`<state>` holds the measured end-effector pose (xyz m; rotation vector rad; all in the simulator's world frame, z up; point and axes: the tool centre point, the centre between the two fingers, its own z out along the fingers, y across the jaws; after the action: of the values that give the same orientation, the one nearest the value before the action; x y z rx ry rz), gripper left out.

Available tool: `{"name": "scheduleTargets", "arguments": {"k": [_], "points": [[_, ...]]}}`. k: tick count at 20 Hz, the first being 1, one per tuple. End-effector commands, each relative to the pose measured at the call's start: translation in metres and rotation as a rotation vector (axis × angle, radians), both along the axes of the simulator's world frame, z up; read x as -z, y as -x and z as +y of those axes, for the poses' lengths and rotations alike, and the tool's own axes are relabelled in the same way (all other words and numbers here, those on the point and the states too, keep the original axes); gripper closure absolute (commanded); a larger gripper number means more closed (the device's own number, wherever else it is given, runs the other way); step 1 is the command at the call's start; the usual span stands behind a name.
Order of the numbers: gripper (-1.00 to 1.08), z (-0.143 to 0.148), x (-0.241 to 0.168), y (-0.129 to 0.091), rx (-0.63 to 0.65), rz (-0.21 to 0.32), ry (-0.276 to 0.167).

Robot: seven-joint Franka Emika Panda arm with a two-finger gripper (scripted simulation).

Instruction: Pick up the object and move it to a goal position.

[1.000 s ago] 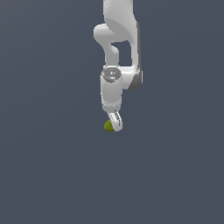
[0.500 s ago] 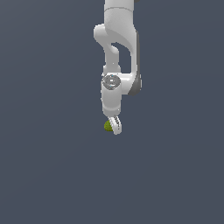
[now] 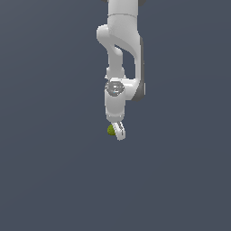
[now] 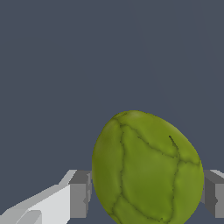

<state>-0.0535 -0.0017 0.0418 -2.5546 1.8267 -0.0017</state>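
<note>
- My claw (image 3: 117, 131) hangs at the lower end of my white arm (image 3: 121, 54), pointing down over the plain dark grey surface (image 3: 49, 171).
- The claw is pinching the object (image 4: 146, 168): in the wrist view one grey pad (image 4: 80, 193) sits against one flank of it and the other pad against the opposite flank.
- The object is olive-green, egg-shaped and lumpy, with dark crack-like veins across its skin.
- In the exterior view the object (image 3: 111, 130) shows as a small green spot at the claw's tip, on the exterior view's left of the visible finger (image 3: 120, 131).
- Whether the object touches the surface beneath the claw, I cannot tell.
</note>
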Motion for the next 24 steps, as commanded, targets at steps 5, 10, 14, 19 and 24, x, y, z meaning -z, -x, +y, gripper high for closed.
{"name": "scheduleTargets", "arguments": {"k": [5,10,14,19,24], "points": [[1.08,0.0,0.001,0.001,0.0,0.002,0.0],[1.08,-0.001,-0.002,-0.001,0.0,0.0,0.0],[1.08,-0.008,-0.012,-0.006,0.0,0.0,0.0],[1.08,-0.023,-0.034,-0.019,0.0,0.0,0.001],[1.08,-0.045,-0.066,-0.037,0.001,0.001,0.002]]}}
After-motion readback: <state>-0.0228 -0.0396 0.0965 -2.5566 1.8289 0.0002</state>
